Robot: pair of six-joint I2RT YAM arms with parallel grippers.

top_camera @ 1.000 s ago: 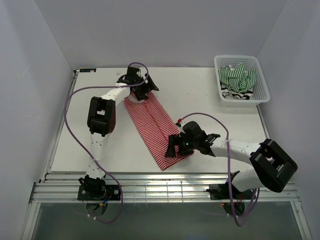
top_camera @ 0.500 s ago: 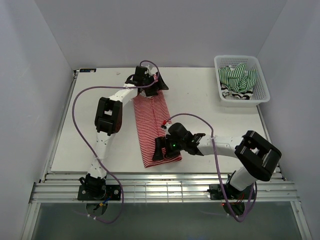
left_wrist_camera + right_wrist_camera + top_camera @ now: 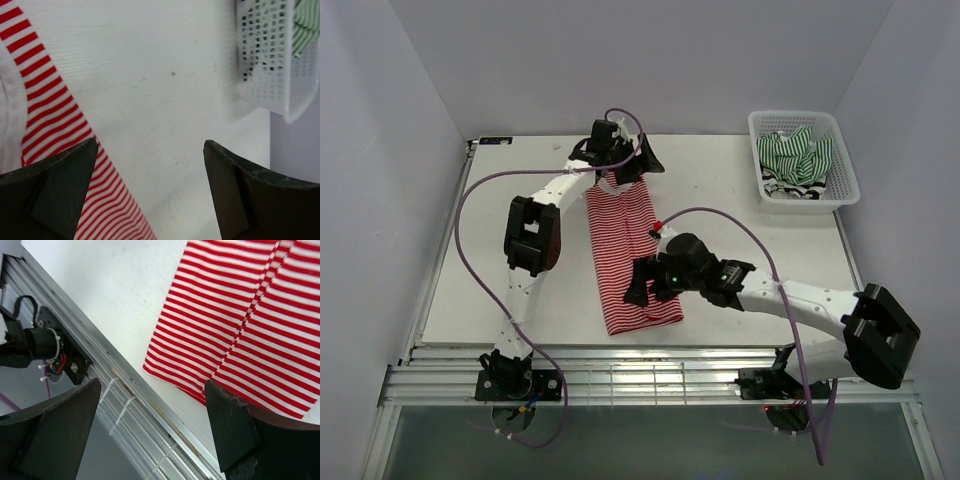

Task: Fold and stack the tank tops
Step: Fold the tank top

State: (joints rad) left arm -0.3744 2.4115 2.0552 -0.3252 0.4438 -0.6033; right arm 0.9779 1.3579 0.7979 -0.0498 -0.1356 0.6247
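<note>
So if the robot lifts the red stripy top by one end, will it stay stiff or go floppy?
Probably floppy: the red-and-white top lies flat like thin cloth, so a lifted end would likely droop. It looks light too. Pushed, it might bunch up rather than slide whole, as the green-and-white top sits crumpled in the basket.

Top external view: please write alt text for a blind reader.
A red-and-white striped tank top, folded lengthwise, lies on a white table, with the open left gripper over its far end and the open right gripper over its near end. A white basket at far right holds a green-and-white striped top.
</note>
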